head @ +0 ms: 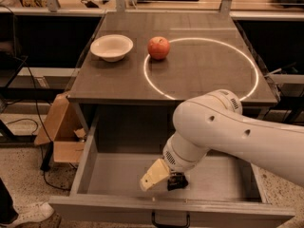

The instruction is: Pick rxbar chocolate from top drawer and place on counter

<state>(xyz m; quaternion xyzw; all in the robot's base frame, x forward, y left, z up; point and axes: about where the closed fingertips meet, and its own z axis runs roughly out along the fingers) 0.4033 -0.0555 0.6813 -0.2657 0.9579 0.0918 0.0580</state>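
Observation:
The top drawer (118, 175) is pulled open below the counter (199, 75), which carries a bright white circle. My gripper (164, 178) is low inside the drawer, near its front middle, at the end of the big white arm (228, 132). A small dark shape (177, 182) sits right at the gripper's tip. It is the rxbar chocolate, not part of the gripper. No other bar shows on the drawer floor; the arm hides part of it.
A red apple (158, 47) sits on the counter on the circle's left edge. A white bowl (111, 47) stands to its left. A cardboard box (61, 132) lies on the floor left of the drawer. The drawer's dark handle (170, 221) is at the bottom.

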